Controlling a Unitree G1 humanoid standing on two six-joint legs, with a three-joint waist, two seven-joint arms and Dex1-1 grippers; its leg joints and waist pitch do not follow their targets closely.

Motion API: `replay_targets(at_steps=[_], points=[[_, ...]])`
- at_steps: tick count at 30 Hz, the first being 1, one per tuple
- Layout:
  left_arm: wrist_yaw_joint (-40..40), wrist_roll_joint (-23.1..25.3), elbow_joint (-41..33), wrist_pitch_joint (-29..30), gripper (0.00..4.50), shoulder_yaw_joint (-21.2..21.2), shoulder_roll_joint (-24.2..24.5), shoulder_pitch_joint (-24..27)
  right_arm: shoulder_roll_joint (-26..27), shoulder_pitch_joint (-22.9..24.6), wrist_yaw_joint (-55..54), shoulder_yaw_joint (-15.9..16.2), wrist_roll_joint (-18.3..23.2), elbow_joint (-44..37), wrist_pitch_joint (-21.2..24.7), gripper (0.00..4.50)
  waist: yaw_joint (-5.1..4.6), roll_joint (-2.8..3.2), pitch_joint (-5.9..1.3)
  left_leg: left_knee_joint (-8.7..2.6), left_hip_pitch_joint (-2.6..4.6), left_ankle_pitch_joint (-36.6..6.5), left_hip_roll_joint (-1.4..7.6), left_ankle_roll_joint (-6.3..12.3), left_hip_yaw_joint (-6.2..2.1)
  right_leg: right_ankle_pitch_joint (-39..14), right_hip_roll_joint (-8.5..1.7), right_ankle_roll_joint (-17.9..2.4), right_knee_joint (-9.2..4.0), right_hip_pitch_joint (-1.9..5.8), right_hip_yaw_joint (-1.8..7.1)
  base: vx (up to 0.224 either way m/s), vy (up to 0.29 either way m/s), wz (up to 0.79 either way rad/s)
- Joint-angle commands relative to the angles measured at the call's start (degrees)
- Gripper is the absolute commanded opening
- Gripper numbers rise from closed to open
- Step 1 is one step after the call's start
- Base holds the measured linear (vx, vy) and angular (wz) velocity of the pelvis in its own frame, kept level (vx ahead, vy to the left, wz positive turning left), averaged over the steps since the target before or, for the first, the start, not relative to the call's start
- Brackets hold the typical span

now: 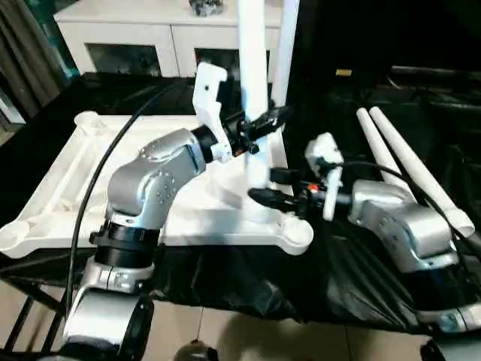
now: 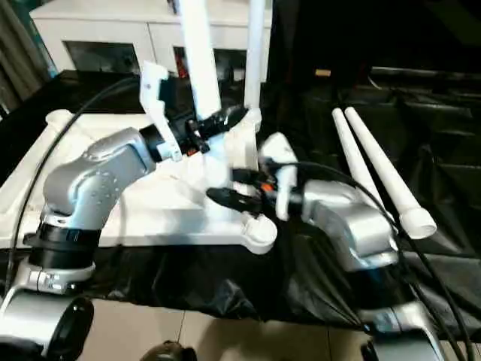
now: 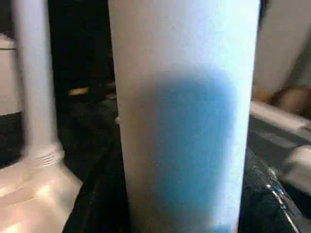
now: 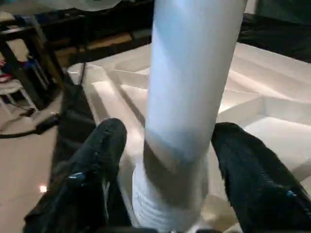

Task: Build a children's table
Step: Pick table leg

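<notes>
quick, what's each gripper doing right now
Left gripper: closed on the upright leg.
Right gripper: open, fingers either side of that leg's base, not touching.

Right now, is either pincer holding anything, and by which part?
The left pincer grips the upright table leg around its lower-middle shaft. The right pincer straddles that leg near its base, fingers apart from it, holding nothing.

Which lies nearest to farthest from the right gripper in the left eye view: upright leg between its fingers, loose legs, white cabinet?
1. Upright leg, between the right gripper fingers.
2. Loose legs, lying on its right.
3. White cabinet, at the back.
</notes>
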Motion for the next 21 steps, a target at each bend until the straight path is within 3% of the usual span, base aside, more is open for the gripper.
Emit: replay_targets(at_steps=[1,2,6,7,9,14,16,21], points=[[2.4,1.3,-0.9,1.2,1.85,-0.5,0.2,-1.8,0.6,-1.2,-2.4,0.5,-1.7,1.0,-0.5,3.07,-0.18,-1.13,-4.38,-3.83,1.60,-8.8,3.09,0.21,-1.83,-11.6,-3.57,-9.9,-3.91,2.53,2.46,0.000,0.000,0.00],[3.4,1.4,-1.6,1.7,1.85,-0.5,-0.3,-1.9,1.5,-1.3,-4.2,0.7,-2.7,1.4,-0.9,3.07,-0.25,-1.37,-4.44,-3.77,1.50,-8.1,3.08,0.27,-1.79,-10.4,-3.51,-10.3,-3.70,2.57,2.47,0.000,0.000,0.00],[5.5,2.4,-3.0,2.1,1.85,-1.1,-1.5,-1.8,4.5,-1.3,-8.9,1.2,-4.6,2.3,-1.4,3.07,-0.23,-1.17,-4.59,-3.65,1.52,-6.9,3.09,0.61,-1.74,-8.1,-3.50,-11.2,-3.45,2.47,2.47,0.000,0.000,0.00],[5.8,2.7,-3.2,2.2,1.85,-1.2,-1.9,-1.7,5.3,-1.3,-10.0,1.3,-5.0,2.6,-1.4,3.07,-0.18,-1.59,-4.57,-3.65,1.49,-6.8,3.02,0.86,-1.66,-7.9,-3.50,-11.4,-3.50,2.56,2.44,0.000,0.000,0.00],[6.1,3.2,-3.4,2.1,1.84,-1.5,-2.2,-1.6,6.8,-1.5,-11.8,1.4,-5.4,3.3,-1.2,3.07,-0.09,-1.31,-4.47,-3.72,1.48,-7.1,3.06,0.78,-1.69,-8.7,-3.55,-11.1,-3.57,2.50,2.49,0.000,0.000,0.00],[6.0,3.8,-3.2,1.9,1.84,-2.2,-2.0,-1.7,8.3,-2.3,-13.5,1.9,-6.5,4.9,-1.9,3.07,-0.27,-1.33,-4.29,-4.02,1.55,-9.3,3.09,-0.51,-1.80,-11.2,-3.52,-9.6,-3.87,2.44,2.54,0.000,0.000,0.00],[6.3,3.9,-3.4,2.2,1.84,-2.3,-2.0,-1.7,8.6,-2.5,-13.8,1.9,-6.8,5.3,-2.0,2.72,-0.29,-1.36,-4.33,-4.02,1.60,-9.4,3.06,-0.70,-1.80,-11.0,-3.54,-9.3,-3.85,2.46,2.55,0.000,0.000,0.00],[6.5,3.9,-3.7,2.5,1.84,-2.0,-2.1,-1.7,8.6,-2.3,-12.9,1.9,-6.7,4.9,-1.7,2.35,-0.25,-1.33,-4.41,-3.94,1.48,-8.3,3.05,-0.21,-1.80,-8.9,-3.50,-9.7,-3.61,2.54,2.54,0.000,0.000,0.00]])
